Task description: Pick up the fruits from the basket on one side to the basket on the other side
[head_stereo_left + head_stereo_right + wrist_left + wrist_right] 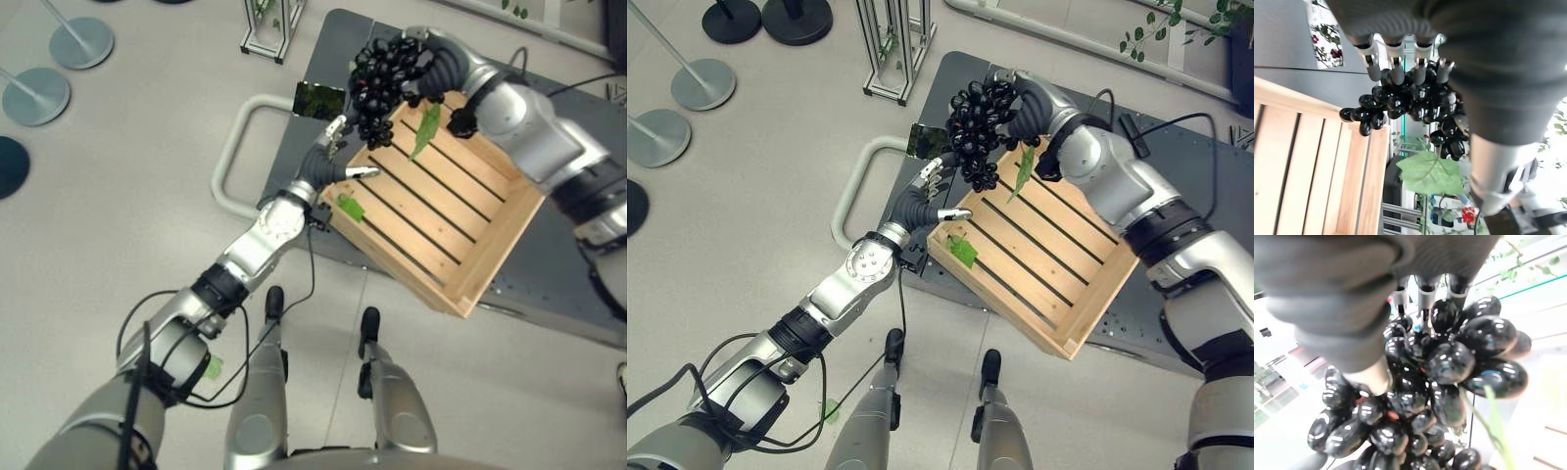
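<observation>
Right hand (1019,103) fingers curled round black grape bunch (975,122), held above far corner of wooden crate (1097,299). Left hand (926,201) fingers loosely spread at crate edge, holding nothing. Transfer under way; placing remains.

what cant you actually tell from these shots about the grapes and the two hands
- Right hand fingers: buried in the black grape bunch, eye views; right wrist view too close.
- Second basket: not to be made out; one wooden crate seen.
- Left hand: touching the grapes or just short, unclear in the left wrist view.
</observation>
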`<state>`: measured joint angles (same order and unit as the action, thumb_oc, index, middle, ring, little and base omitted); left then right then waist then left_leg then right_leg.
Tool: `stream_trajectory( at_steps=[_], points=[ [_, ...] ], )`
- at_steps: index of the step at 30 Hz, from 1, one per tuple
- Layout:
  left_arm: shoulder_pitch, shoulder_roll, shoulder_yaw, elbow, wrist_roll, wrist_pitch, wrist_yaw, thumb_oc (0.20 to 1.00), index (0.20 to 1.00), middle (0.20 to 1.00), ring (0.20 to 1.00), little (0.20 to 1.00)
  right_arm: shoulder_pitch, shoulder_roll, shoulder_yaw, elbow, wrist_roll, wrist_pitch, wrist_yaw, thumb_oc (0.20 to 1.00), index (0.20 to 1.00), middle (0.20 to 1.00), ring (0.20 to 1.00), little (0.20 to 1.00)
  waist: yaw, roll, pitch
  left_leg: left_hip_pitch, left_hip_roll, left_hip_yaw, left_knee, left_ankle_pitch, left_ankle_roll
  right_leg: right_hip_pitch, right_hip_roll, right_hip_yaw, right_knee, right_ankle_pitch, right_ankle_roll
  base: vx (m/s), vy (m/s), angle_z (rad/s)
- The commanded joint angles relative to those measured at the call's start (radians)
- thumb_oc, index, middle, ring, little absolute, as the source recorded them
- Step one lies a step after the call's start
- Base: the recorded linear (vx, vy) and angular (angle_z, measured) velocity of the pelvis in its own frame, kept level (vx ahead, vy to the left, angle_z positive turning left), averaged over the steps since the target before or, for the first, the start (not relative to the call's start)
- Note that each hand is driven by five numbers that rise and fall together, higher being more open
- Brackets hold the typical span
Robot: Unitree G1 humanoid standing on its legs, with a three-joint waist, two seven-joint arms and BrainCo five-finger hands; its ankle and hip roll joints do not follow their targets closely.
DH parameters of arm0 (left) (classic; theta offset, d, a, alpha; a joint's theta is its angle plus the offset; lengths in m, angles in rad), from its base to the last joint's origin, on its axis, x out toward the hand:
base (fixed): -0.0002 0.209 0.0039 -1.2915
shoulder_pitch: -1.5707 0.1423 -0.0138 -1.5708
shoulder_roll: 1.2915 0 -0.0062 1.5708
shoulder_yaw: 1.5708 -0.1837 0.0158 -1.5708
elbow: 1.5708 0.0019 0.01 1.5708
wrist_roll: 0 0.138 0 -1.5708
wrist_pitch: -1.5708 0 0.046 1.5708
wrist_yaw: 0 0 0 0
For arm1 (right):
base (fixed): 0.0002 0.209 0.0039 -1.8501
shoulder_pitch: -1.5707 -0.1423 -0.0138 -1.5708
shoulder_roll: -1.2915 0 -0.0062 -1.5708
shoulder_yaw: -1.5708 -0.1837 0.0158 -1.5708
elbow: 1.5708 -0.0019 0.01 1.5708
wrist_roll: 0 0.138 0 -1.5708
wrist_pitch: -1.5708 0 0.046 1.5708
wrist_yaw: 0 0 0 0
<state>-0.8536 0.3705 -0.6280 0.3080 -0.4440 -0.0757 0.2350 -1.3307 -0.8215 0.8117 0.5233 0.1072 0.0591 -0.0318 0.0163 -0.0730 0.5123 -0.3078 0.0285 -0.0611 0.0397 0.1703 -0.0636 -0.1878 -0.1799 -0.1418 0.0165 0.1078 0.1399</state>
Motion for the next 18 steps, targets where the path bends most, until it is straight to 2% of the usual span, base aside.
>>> stream_trajectory(
  at_steps=[1,7,12,18],
  points=[
    [0.009,-0.089,0.022,0.04,0.049,-0.056,0.014,1.0,1.0,1.0,1.0,1.0,0.006,0.057,-0.031,-0.008,-0.005,-0.03,-0.041,0.2,0.2,0.2,0.2,0.2,0.015,-0.039,-0.136,0.005,-0.037,0.008,0.059,-0.186,-0.007,-0.009,-0.075,0.011,0.163,-0.208,0.06,0.0,0.0,0.0],
    [0.025,-0.109,0.036,0.075,0.041,-0.05,0.032,1.0,1.0,1.0,1.0,1.0,0.073,0.11,-0.089,-0.046,-0.032,-0.027,-0.054,0.2,0.2,0.2,0.2,0.2,0.014,-0.031,-0.142,0.003,-0.037,0.008,0.061,-0.186,-0.005,-0.008,-0.076,0.01,0.166,-0.212,0.058,0.0,0.0,0.0],
    [0.029,-0.119,0.075,0.09,0.078,-0.046,0.089,1.0,1.0,1.0,1.0,1.0,0.117,0.149,-0.135,-0.069,-0.072,-0.018,-0.08,0.2,0.2,0.2,0.2,0.2,0.015,-0.027,-0.145,0.003,-0.039,0.007,0.063,-0.188,-0.005,-0.008,-0.077,0.01,0.168,-0.215,0.057,0.0,0.0,0.0],
    [0.012,-0.15,0.092,0.124,0.11,-0.043,0.131,1.0,1.0,1.0,1.0,1.0,0.123,0.187,-0.15,-0.078,-0.103,-0.011,-0.096,0.2,0.2,0.2,0.2,0.2,0.012,-0.032,-0.149,-0.001,-0.035,0.008,0.066,-0.187,-0.006,-0.008,-0.077,0.009,0.173,-0.219,0.055,0.0,0.0,0.0]
  ],
)
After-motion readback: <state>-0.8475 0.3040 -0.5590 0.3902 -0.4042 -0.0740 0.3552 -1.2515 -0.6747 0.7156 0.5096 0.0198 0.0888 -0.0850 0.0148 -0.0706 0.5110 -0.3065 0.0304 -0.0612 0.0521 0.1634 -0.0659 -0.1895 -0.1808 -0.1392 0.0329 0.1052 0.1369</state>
